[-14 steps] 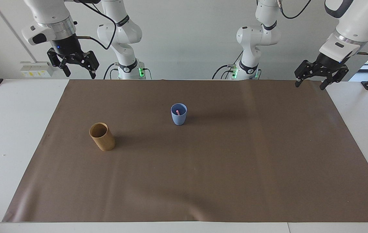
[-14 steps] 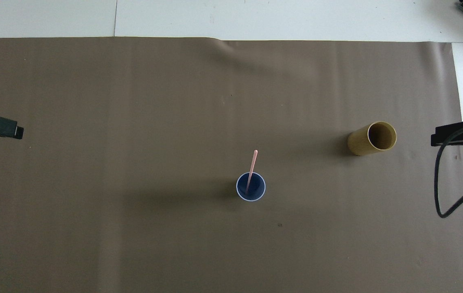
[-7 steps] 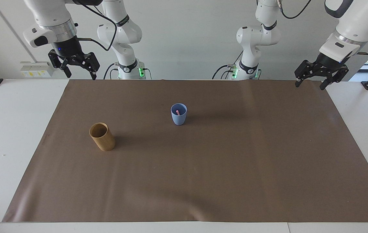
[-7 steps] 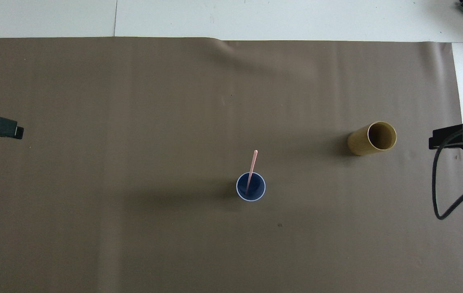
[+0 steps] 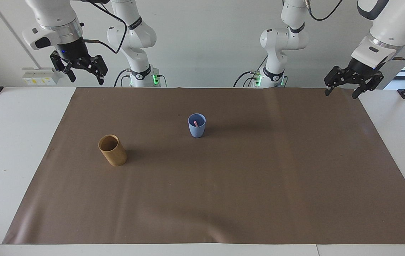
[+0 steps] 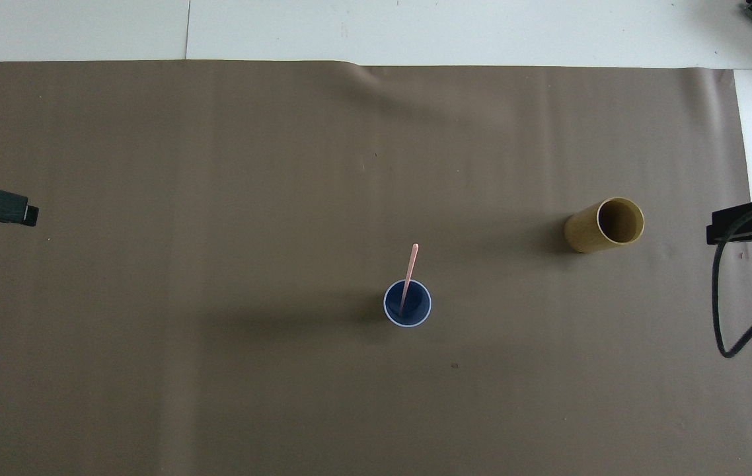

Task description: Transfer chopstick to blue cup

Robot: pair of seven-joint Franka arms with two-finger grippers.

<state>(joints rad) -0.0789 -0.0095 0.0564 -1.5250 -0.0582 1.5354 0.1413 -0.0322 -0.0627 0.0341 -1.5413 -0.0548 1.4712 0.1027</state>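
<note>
Right gripper (image 5: 83,73): released, empty, raised well apart from the blue cup (image 5: 196,125);
Left gripper (image 5: 343,88): likewise;
Chopstick (image 6: 408,277): you see it standing in the cup;
Left: nothing, you judge

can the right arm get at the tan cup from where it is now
Probably yes. The right gripper hangs open and empty over that end of the table; the tan cup stands alone on the mat, nothing between them.
</note>
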